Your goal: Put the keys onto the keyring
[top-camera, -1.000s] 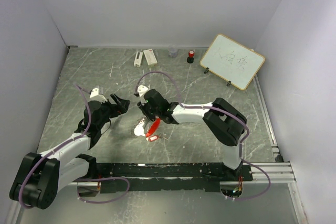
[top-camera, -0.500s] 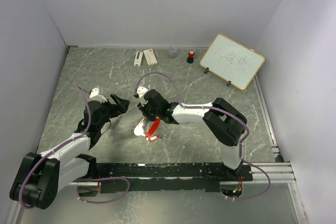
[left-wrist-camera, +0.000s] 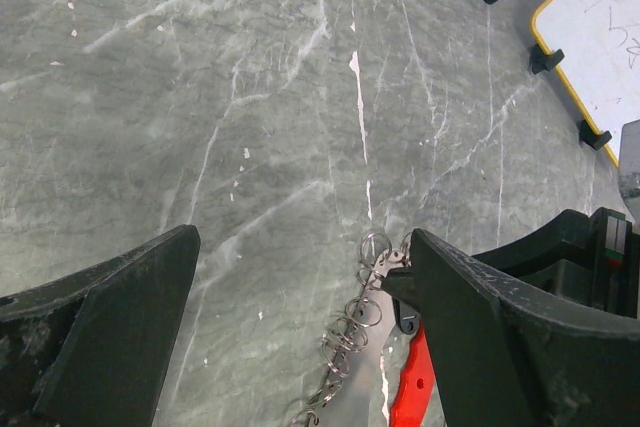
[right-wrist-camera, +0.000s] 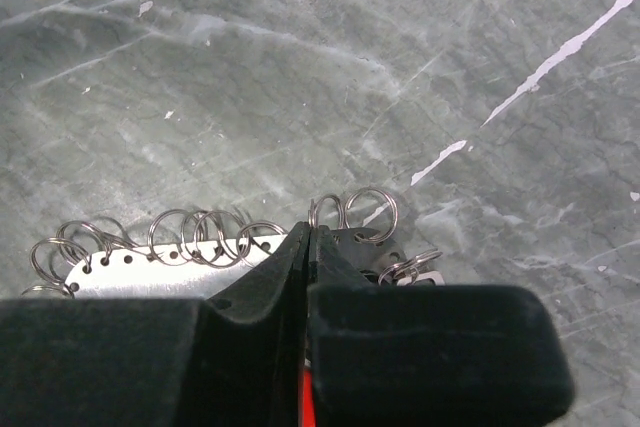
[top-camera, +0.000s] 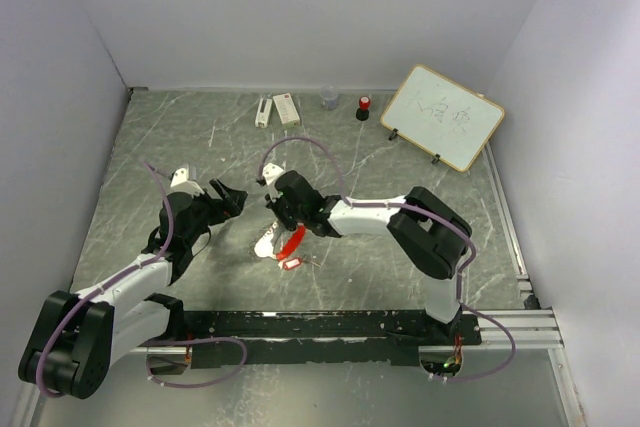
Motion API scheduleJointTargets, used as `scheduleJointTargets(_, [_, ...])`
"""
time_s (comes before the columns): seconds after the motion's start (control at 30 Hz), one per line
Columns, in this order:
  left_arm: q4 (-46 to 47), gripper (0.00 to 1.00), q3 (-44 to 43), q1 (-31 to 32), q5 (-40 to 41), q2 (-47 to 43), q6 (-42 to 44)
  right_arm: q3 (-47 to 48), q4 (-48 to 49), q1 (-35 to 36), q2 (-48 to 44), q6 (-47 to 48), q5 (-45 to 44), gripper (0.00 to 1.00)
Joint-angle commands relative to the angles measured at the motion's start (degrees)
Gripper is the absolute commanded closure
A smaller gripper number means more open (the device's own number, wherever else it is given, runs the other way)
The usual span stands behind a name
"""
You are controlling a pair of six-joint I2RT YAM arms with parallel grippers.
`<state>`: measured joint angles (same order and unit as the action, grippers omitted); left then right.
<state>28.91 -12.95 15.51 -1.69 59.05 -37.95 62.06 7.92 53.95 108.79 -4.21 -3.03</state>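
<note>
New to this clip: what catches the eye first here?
The two arms meeting mid-table: the right gripper is shut right at the keyring, its red fob bright on the grey-green table. The left gripper hangs open just beside it; a whiteboard leans at the far right.

Overhead rear view; close wrist views, both on the keyring (right-wrist-camera: 170,262)

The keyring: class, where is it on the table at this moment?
In the top view, the keyring sits centre-front on the table, at the tips of the shut right gripper, with the open left gripper just to its left.
</note>
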Motion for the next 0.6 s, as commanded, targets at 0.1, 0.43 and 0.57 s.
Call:
scheduleJointTargets(0.1, [1.93, 0.03, 0.56, -0.57, -1.24, 0.38, -0.33, -2.68, 3.97, -0.04, -4.76, -0.35, -3.37, 1.00])
scheduleJointTargets(0.43, [12.33, 0.04, -1.02, -0.57, -14.07, 5.58, 2.23, -12.91, 16.23, 0.27, -16.18, 2.47, -3.20, 1.00])
scheduleJointTargets(0.57, [21.35, 0.07, -1.85, -0.57, -22.05, 10.52, 1.55, -15.44, 20.29, 0.35, -20.59, 4.17, -2.98, 1.00])
